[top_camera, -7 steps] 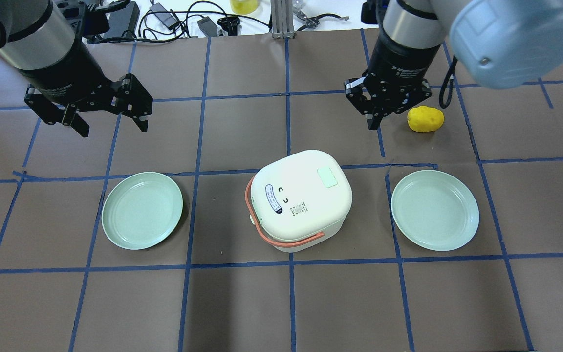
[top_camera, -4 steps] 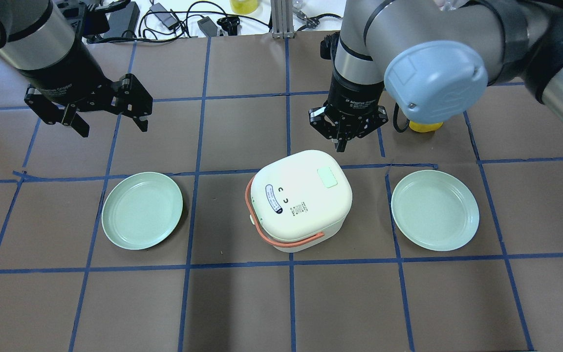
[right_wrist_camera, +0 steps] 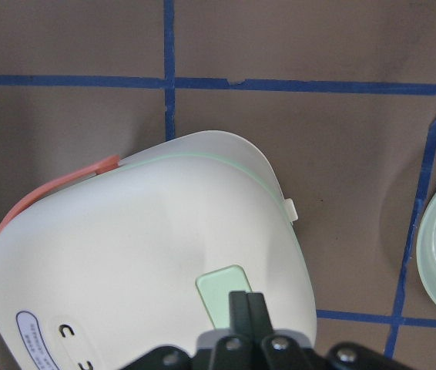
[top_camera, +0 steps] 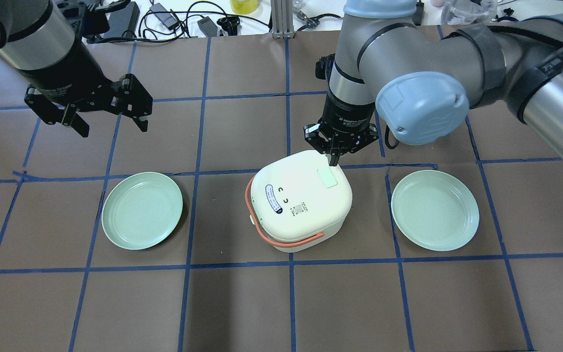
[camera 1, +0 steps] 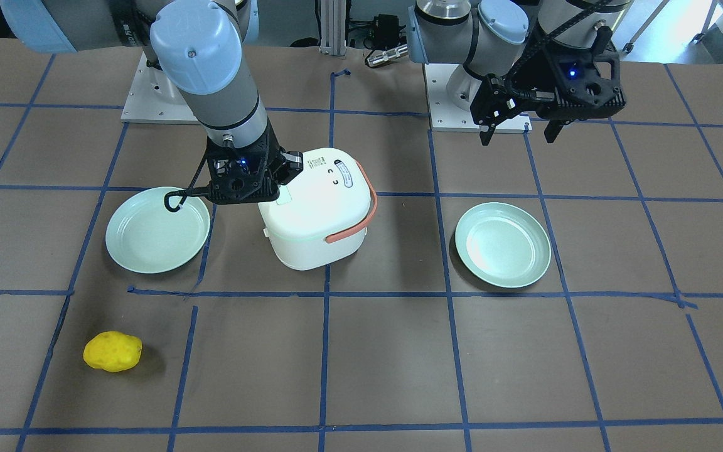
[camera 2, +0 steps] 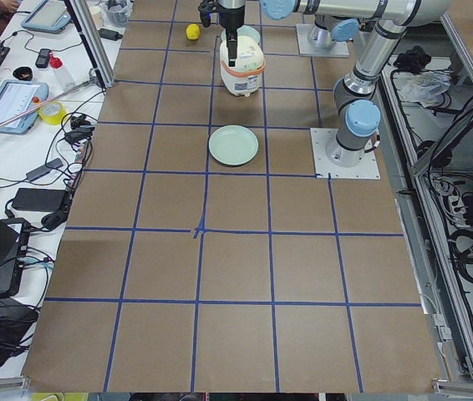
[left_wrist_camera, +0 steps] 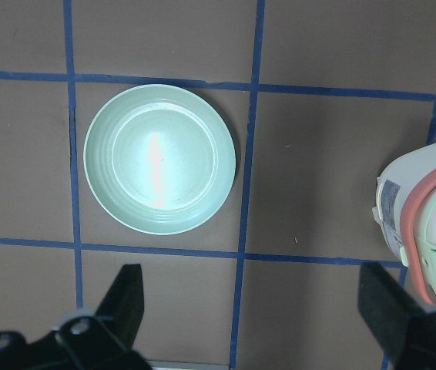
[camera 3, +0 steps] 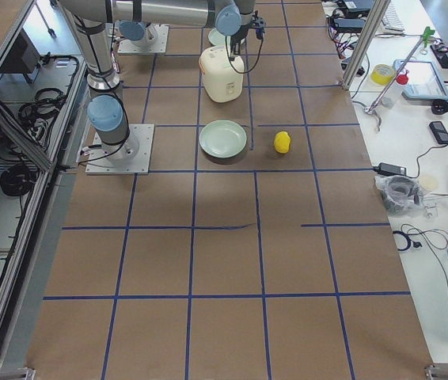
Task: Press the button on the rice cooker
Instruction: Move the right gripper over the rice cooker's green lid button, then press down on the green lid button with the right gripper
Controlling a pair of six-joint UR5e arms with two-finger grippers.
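Rice cooker (top_camera: 303, 200) at the middle of the desk (top_camera: 262, 303). It is a rigid, smooth plastic shell, probably light enough to slide, so the pale green lid button (top_camera: 328, 177) calls for a straight downward push, not a grasp. Right end effector (top_camera: 334, 157), clenched into one tip, points down at the button's far edge; contact cannot be told. Left end effector (top_camera: 113, 128) hangs released, well apart.

I see the rice cooker (top_camera: 306, 205) in smooth white plastic, slight sheen; plates (top_camera: 142, 210) flanking it glossy green; table (top_camera: 242, 303) under it matt brown paper, blue tape (top_camera: 291, 293).
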